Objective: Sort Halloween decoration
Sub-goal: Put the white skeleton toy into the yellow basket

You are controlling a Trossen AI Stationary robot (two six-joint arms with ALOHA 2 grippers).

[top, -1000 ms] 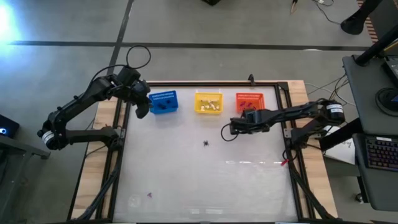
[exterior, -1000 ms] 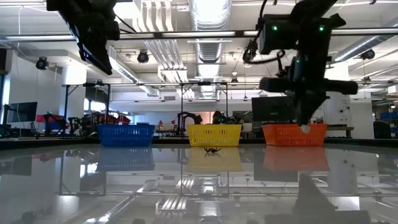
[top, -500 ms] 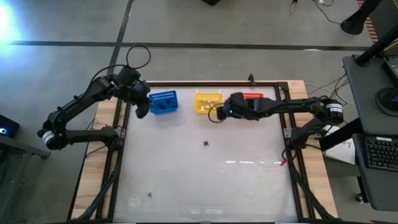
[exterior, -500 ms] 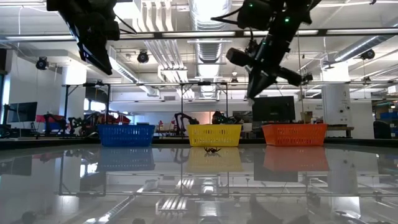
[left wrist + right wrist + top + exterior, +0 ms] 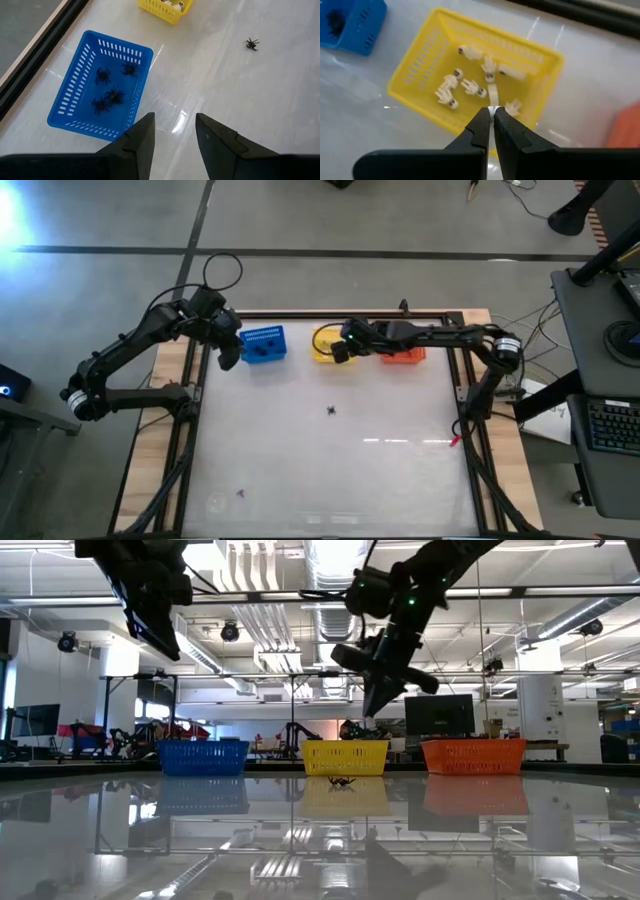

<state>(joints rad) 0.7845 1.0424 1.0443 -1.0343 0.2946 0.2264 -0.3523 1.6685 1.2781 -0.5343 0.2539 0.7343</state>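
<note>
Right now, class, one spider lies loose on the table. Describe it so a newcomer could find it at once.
Start at the three baskets along the table's far edge and find the yellow basket in the middle. Come a little toward the near side of the white top: the loose black spider lies there alone. Unlike the spiders in the blue basket, it sits on bare table.

Black spider trinkets (image 5: 111,90) lie in the blue basket (image 5: 75,75); whitish skeleton pieces (image 5: 465,82) lie scattered in the yellow basket (image 5: 420,55). One black spider (image 5: 331,410) sits mid-table, a purple piece (image 5: 240,492) near the front left corner.
</note>
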